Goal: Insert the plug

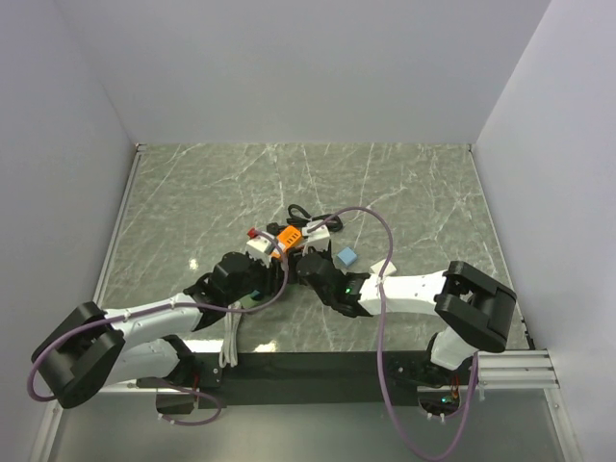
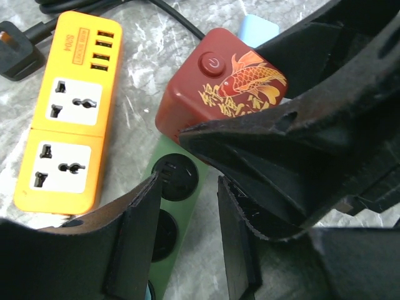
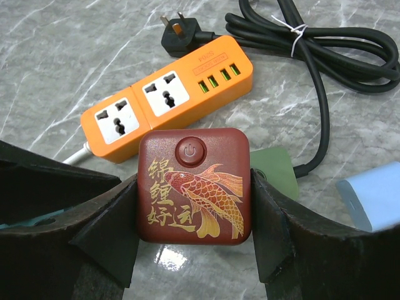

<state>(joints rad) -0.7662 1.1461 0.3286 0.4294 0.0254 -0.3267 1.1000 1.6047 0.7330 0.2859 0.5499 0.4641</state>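
Observation:
The plug is a dark red cube with a gold koi and a power button. My right gripper is shut on it, one pad on each side. The plug hangs tilted over the far end of a green power strip with round black sockets; a corner of the green power strip peeks out behind it. Over that strip my left gripper is open, one finger over the sockets and the other over bare marble beside it. Both grippers meet at mid-table, left gripper and right gripper.
An orange power strip with two sockets and USB ports lies just beyond, the green strip's black plug and coiled black cable behind it. A light blue block lies to the right. The orange power strip sits mid-table.

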